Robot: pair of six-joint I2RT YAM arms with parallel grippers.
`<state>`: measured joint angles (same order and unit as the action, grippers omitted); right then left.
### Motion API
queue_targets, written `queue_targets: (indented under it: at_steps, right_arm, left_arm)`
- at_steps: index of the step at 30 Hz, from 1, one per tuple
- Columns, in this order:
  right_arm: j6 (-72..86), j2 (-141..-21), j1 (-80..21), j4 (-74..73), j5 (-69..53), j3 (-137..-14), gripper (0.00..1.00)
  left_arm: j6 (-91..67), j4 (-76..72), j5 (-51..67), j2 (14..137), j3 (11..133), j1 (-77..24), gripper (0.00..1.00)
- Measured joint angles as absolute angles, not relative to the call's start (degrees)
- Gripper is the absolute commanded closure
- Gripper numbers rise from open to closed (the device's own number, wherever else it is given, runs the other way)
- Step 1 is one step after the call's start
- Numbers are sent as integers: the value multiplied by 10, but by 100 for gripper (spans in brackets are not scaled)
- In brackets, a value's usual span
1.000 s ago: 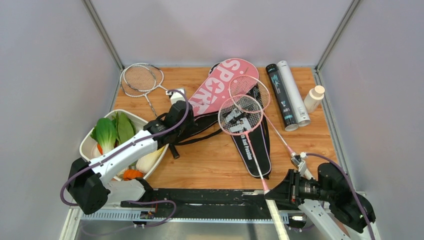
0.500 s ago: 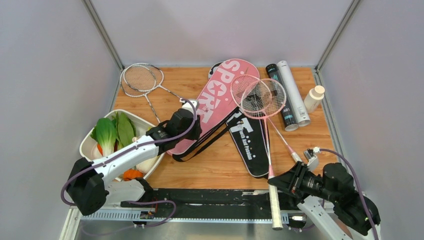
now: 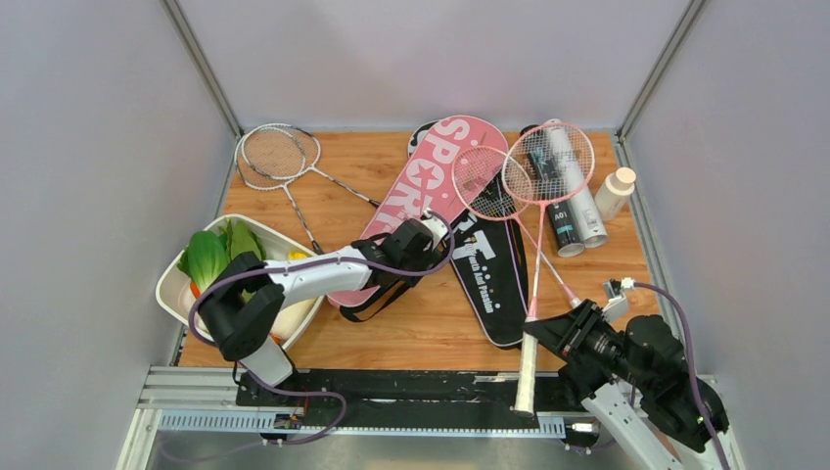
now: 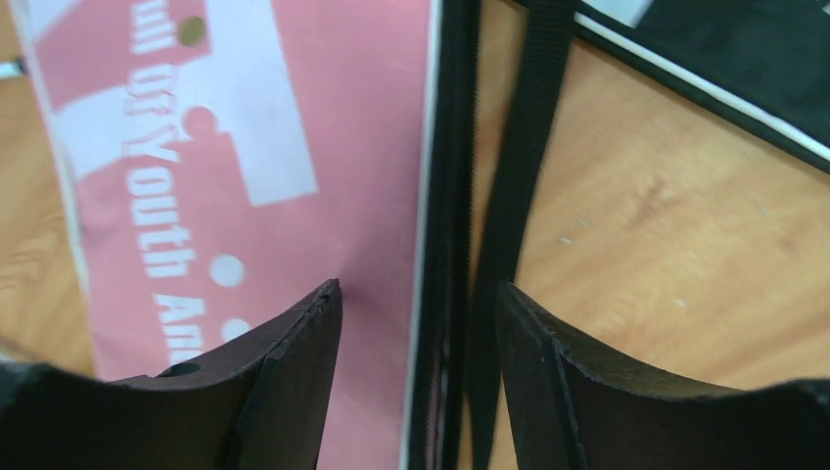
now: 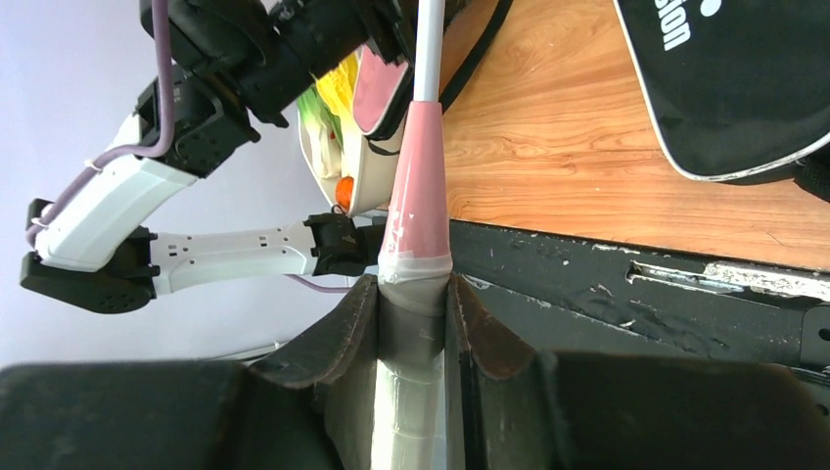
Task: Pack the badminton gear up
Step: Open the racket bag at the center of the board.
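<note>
My right gripper (image 3: 560,336) is shut on the white-wrapped handle of a pink racket (image 3: 548,162), whose head hangs over the black tube (image 3: 560,223) and the white tube (image 3: 590,217). In the right wrist view the gripper (image 5: 416,294) squeezes that racket (image 5: 419,186) by its handle. A second pink racket (image 3: 487,186) lies across the black bag (image 3: 496,284). My left gripper (image 3: 423,241) stands open low over the pink "SPORT" bag (image 3: 431,181). Its fingers (image 4: 294,333) straddle the pink bag's (image 4: 245,166) black edge and a black strap (image 4: 519,186) without gripping.
Two silver rackets (image 3: 277,155) lie at the back left. A white tray (image 3: 168,286) of vegetables sits at the left edge under the left arm. A small white bottle (image 3: 615,193) stands by the right wall, beside the tubes. The black rail (image 3: 411,384) runs along the near edge.
The left gripper has opened, let go of the pink bag and moved right along it. The right arm has swung the held pink racket's head rightwards, over the tubes.
</note>
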<state>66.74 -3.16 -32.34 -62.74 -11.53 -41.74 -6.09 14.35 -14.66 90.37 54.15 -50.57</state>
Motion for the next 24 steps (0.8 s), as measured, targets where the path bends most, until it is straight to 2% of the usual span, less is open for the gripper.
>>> queue_targets:
  at_steps: [3, 5, 7, 8, 10, 17, 24]
  right_arm:
    - [668, -26, -323, -625, -116, -403, 100]
    - [667, -25, -323, -625, -116, -401, 100]
    - [665, -25, -323, -623, -117, -401, 100]
    - [663, -25, -323, -622, -117, -401, 100]
    - [660, -24, -323, -618, -121, -400, 100]
    - [636, -22, -323, -613, -164, -380, 100]
    - [611, -20, -323, -605, -298, -341, 100]
  left_arm:
    - [-26, 142, -197, 936, 569, -509, 43]
    - [-9, 141, -225, 941, 571, -510, 56]
    - [5, 137, -244, 941, 571, -512, 77]
    - [14, 134, -250, 941, 571, -514, 92]
    - [26, 129, -262, 941, 572, -520, 99]
    - [35, 144, -280, 942, 590, -518, 100]
    - [-60, 228, -243, 935, 707, -473, 100]
